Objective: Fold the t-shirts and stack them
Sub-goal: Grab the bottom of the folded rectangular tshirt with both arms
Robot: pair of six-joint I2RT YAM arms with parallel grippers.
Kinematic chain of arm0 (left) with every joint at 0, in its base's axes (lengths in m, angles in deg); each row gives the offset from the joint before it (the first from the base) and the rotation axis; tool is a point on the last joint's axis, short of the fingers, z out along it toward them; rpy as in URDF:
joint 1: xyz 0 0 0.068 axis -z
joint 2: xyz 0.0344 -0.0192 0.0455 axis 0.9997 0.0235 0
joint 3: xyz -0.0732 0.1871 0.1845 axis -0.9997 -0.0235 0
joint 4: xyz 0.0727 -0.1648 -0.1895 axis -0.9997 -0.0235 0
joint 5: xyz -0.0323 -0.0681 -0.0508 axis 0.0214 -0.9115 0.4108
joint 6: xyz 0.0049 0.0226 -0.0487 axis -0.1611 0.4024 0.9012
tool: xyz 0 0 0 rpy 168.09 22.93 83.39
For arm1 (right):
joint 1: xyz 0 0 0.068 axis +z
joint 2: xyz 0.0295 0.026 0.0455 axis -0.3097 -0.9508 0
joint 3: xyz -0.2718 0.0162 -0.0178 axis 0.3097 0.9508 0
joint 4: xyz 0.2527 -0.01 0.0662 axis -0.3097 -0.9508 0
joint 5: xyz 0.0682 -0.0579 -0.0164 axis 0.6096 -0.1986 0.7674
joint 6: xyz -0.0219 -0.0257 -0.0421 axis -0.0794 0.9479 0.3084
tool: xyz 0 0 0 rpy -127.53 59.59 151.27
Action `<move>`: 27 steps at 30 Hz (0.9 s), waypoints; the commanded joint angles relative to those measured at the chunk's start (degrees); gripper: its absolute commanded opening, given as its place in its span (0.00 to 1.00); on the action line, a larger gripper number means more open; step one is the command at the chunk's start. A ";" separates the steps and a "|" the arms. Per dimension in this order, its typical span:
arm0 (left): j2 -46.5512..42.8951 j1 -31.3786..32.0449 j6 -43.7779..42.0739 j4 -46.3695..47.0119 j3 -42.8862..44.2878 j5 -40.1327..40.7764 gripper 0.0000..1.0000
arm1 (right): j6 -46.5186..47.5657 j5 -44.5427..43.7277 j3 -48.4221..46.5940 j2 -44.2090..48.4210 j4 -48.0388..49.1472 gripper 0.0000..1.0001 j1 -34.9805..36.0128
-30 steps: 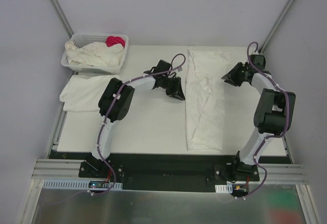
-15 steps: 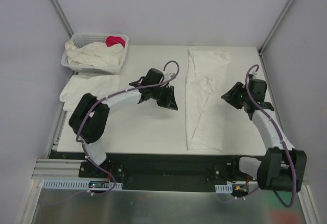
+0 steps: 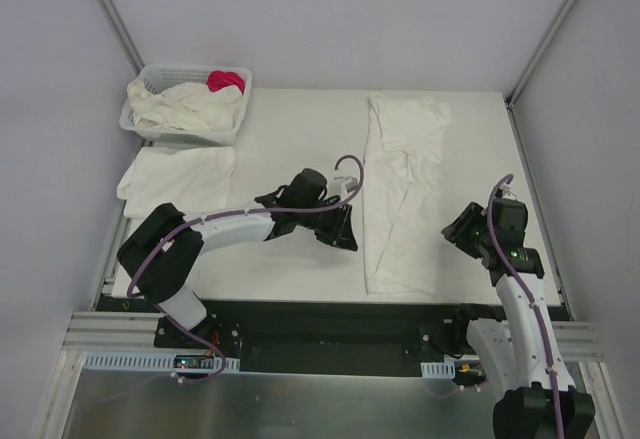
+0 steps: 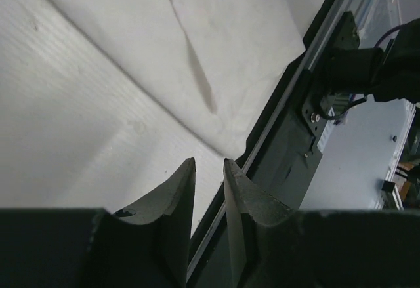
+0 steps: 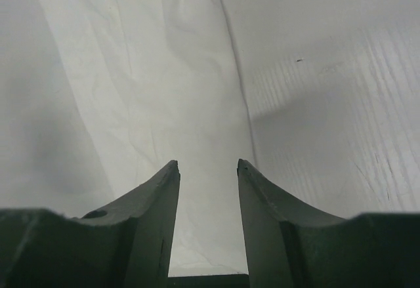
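One t-shirt (image 3: 402, 199), white and folded lengthwise into a long strip, lies from the far edge to the near edge, right of centre. Another t-shirt (image 3: 180, 177) lies folded at the left edge. My left gripper (image 3: 347, 238) hovers just left of the strip's near end. In the left wrist view it (image 4: 209, 165) is open by a narrow gap with nothing between the fingers, and the shirt's near corner (image 4: 216, 71) lies ahead. My right gripper (image 3: 453, 231) stands right of the strip. It (image 5: 207, 164) is open and empty over the shirt's edge (image 5: 151, 84).
A white lattice basket (image 3: 150, 126) at the far left corner holds crumpled cream shirts (image 3: 190, 104) and a pink-red cloth (image 3: 226, 81). The black rail (image 4: 289, 137) along the table's near edge runs close under my left fingers. Grey walls stand on both sides.
Both arms have swung toward the near edge, each gripper sliding down along its side of the long shirt. The right jaws have widened and the left jaws have parted slightly.
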 commanded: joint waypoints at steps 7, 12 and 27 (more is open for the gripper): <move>-4.38 1.70 4.02 12.86 -9.39 1.67 0.34 | 1.40 2.80 -0.21 -0.03 -7.36 0.45 1.42; -2.62 2.58 3.58 13.74 -9.22 1.33 0.51 | 0.51 0.98 1.82 -3.02 -6.56 0.45 4.66; 0.27 3.90 4.02 13.39 -7.47 -1.92 0.57 | -7.83 -1.22 4.81 0.57 -15.51 0.43 12.85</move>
